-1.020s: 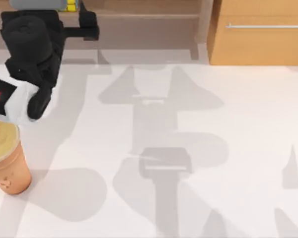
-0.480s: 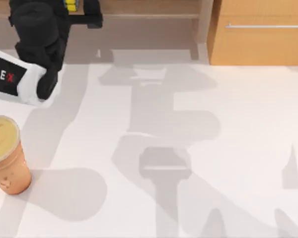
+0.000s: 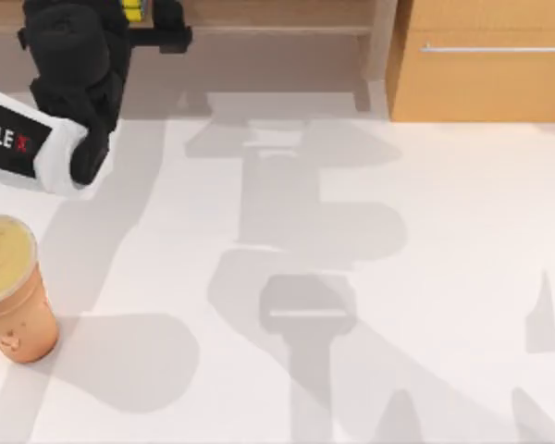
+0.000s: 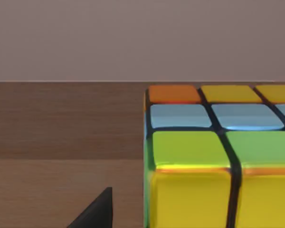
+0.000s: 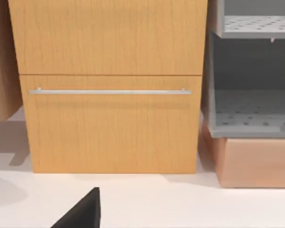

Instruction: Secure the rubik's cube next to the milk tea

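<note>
Left jaws [image 3: 148, 14] are at the far-left of the top view, reaching onto the wooden shelf [image 3: 259, 14] behind the surface; can't tell whether they're released or clenched, since only a dark finger [image 3: 171, 28] shows beside the rubik's cube [image 3: 131, 9] from above, and the left wrist view gives just one black fingertip [image 4: 97, 211] low in frame. The cube [image 4: 218, 156] sits very close to that wrist camera, resting on the shelf's wood, yellow face toward the lens, green and blue rows above, orange and yellow on top. My read: the reach is essentially done, but the grasp isn't confirmed and the cube doesn't look lifted. Milk tea [image 3: 9, 287] stands upright at the left edge of the white surface [image 3: 370, 277], nearer than the left arm and well apart from the cube. Remaining, as I judge it: close on the cube, lift it off the shelf, carry it nearer and left, set it just beside the cup without knocking it. Right arm is idle; its wrist view faces a wooden drawer front [image 5: 109, 123] with a metal handle [image 5: 109, 91], grey racks [image 5: 251, 114] beside it, one dark fingertip [image 5: 83, 213] low in frame, jaw state unreadable.
</note>
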Controlling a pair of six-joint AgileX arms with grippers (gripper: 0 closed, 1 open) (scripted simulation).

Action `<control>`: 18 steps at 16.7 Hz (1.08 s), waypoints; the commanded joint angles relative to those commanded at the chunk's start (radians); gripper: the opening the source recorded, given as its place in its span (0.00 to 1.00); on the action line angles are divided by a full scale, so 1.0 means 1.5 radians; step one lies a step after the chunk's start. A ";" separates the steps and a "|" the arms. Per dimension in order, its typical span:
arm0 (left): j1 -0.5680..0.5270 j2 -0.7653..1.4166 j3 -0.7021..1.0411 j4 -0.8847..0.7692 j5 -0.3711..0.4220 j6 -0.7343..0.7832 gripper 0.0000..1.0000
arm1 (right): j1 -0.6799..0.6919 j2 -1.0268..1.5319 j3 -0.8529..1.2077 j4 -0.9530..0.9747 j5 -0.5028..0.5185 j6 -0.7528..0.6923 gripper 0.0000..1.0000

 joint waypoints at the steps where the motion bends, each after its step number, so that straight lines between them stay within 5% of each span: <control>1: 0.000 0.000 0.000 0.000 0.000 0.000 0.70 | 0.000 0.000 0.000 0.000 0.000 0.000 1.00; 10: 0.000 0.000 0.000 0.000 0.000 0.000 0.02 | 0.000 0.000 0.000 0.000 0.000 0.000 1.00; 18: 0.000 0.000 0.000 0.000 0.000 0.000 0.00 | 0.000 0.000 0.000 0.000 0.000 0.000 1.00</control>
